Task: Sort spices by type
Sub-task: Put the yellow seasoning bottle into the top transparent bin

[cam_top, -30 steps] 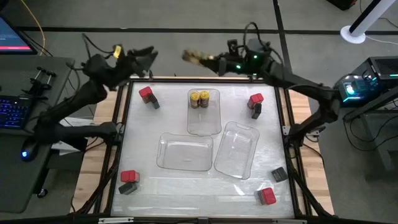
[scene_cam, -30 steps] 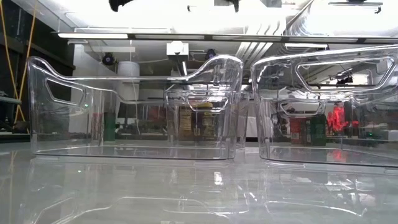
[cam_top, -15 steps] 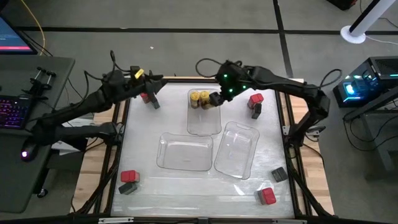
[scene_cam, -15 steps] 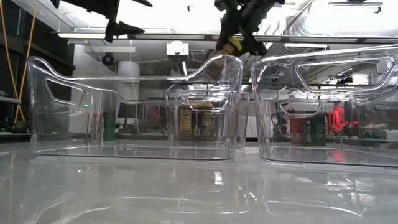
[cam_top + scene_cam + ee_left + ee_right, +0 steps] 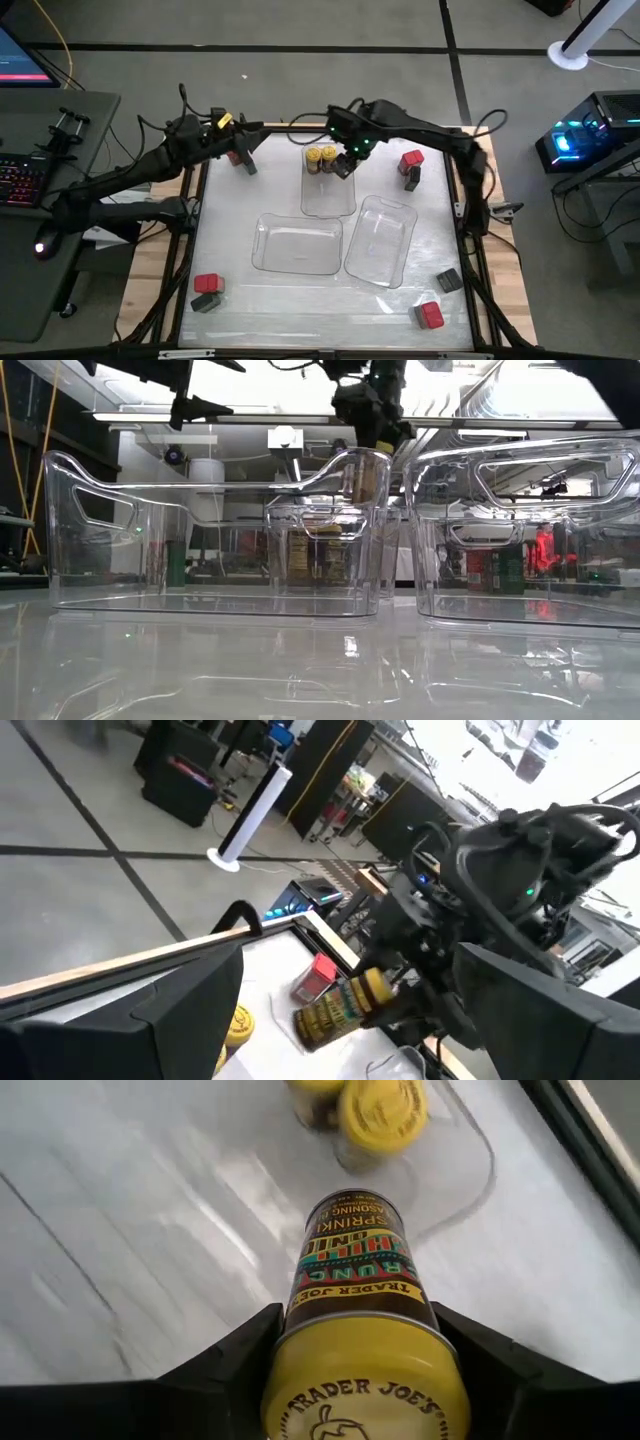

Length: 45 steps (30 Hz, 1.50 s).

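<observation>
White table (image 5: 230,250): a yellow-lidded jar (image 5: 362,1330) is pinched by the right gripper (image 5: 343,163) over the far tray (image 5: 328,200), beside two jars (image 5: 320,158) stood inside it. Left gripper (image 5: 243,141), fingers spread, is held beside that tray, above a red container (image 5: 234,152).

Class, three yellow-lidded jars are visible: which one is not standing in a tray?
The jar gripped in the right pincer, held tilted above the far tray. The other two jars stand upright inside that tray.

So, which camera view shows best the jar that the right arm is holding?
The right wrist view: the held yellow-lidded jar fills it, label readable, between the right end effector fingers. The left wrist view shows it smaller, tilted. In the high view the arm mostly hides it.
</observation>
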### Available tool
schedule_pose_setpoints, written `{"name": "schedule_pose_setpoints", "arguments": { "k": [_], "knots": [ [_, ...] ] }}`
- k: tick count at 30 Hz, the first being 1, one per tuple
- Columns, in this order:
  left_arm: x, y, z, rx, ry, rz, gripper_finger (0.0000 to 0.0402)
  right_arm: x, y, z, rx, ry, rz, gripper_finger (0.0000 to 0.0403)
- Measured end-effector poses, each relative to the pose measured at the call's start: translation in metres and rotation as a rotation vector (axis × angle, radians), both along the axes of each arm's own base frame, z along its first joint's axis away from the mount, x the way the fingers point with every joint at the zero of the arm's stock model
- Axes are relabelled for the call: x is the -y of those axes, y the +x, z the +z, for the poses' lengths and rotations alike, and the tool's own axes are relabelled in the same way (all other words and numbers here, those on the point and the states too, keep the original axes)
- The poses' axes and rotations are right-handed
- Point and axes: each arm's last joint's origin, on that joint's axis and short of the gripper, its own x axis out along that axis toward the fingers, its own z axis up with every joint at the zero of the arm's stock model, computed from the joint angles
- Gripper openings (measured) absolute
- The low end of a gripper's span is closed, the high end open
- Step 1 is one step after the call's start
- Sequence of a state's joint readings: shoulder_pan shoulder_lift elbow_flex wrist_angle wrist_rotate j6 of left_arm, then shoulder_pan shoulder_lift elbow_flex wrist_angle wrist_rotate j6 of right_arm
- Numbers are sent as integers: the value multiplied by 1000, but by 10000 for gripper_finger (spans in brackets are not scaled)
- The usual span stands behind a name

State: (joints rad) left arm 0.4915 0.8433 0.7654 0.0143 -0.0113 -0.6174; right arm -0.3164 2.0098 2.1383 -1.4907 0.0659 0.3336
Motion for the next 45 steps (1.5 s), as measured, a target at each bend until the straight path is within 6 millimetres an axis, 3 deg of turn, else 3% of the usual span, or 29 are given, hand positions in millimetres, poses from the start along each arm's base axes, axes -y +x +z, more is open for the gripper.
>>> {"name": "schedule_pose_setpoints", "arguments": {
  "k": [8, 13, 18, 30, 37, 45],
  "knots": [
    [1, -1, 1, 4, 4, -1, 349, 12, 30, -18, -57, -9, 109, 213],
    [1, -1, 1, -5, 20, -2, 349, 18, 41, -45, -123, 46, 143, 213],
    [1, -2, 1, -8, 26, -3, 349, 17, 41, -59, -156, 60, 150, 213],
    [1, -1, 1, -8, 27, -3, 349, 40, 35, -88, -191, 74, 41, 213],
    [1, -1, 1, -8, 26, -3, 349, 42, 37, -89, -170, 55, 6, 328],
    [1, -1, 1, -8, 26, -3, 349, 43, 39, -89, -152, 47, 6, 344]
  ]
}}
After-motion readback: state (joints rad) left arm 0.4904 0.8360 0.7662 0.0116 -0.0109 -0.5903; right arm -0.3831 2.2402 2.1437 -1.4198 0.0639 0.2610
